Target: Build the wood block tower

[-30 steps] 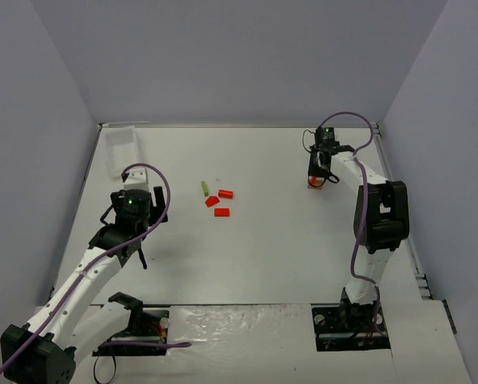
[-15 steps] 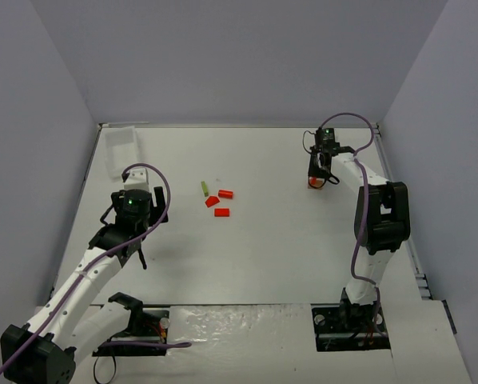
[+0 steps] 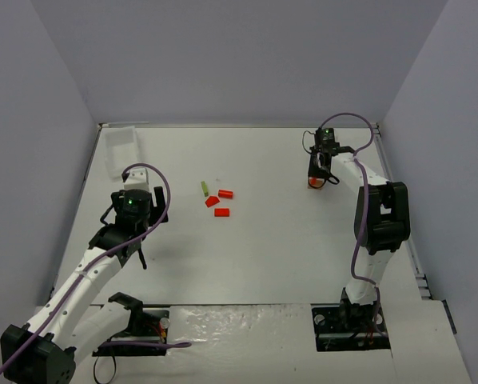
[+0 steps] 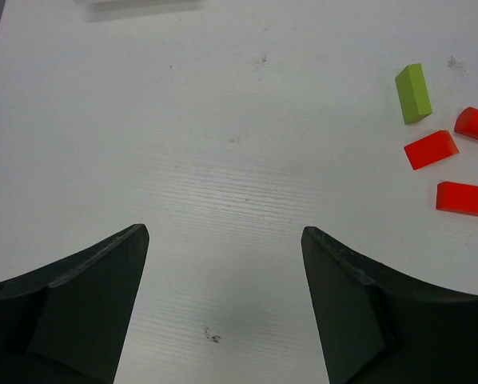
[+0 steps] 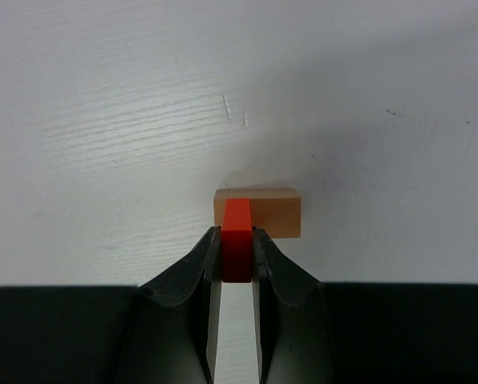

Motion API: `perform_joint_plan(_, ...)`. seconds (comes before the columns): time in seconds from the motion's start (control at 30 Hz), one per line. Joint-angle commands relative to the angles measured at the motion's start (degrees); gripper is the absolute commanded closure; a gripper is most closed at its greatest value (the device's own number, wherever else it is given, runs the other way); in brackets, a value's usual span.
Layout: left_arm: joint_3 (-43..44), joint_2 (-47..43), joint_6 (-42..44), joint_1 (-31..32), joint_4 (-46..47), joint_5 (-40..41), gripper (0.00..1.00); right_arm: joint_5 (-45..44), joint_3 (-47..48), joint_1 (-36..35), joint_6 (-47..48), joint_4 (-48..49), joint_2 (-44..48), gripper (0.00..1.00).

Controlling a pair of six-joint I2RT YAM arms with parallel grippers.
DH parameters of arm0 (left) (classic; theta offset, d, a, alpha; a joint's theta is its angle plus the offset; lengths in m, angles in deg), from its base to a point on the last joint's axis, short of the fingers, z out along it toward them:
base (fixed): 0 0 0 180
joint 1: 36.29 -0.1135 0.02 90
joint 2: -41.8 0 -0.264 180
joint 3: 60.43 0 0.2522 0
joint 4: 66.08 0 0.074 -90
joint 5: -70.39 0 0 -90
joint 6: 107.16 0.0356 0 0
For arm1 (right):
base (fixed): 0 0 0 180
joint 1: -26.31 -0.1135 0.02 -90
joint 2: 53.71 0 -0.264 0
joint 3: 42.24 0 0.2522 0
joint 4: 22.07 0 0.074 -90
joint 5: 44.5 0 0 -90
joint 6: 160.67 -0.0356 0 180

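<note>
Here, right jaws: closed on a small red block point(image 5: 237, 240), pinched by its two sides, its front end sticking out past the tips.
Tan block point(image 5: 257, 212): lies flat on the surface point(image 5: 103, 120), directly ahead of the held piece. In the right wrist view the red block overlaps its left half, and whether the two touch cannot be told.
Right arm point(image 3: 380, 212): reached out to the far right part of the surface. In the top view the red block point(image 3: 315, 183) shows only as a small speck under the wrist.
Left jaws: open wide, nothing between them, hanging over bare surface on the left side.
Yellow-green stick point(image 4: 413, 94): lies flat near mid-surface, ahead and to the right of the left jaws.
Loose red pieces: three, just beside the stick and apart from one another. They are a wedge point(image 4: 431, 150), a round-ended piece point(image 4: 476, 125) cut by the frame edge, and a flat bar point(image 4: 465, 199).
Tower parts: in two groups, well apart, none stacked at mid-surface.
Clear tray point(image 3: 121, 148): far left corner, well apart from the blocks.
</note>
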Motion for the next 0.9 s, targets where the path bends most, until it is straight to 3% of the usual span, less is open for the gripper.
perform_joint_plan(0.0, 1.4, -0.2, 0.4, -0.4, 3.6, 0.2, 0.25, -1.4, 1.2, -0.5, 0.8, -2.6, 3.0, 1.00)
perform_joint_plan(0.87, 1.3, -0.4, 0.5, -0.4, 3.7, 0.0, 0.25, -1.2, 1.7, -1.1, 1.3, -2.6, 3.0, 1.00)
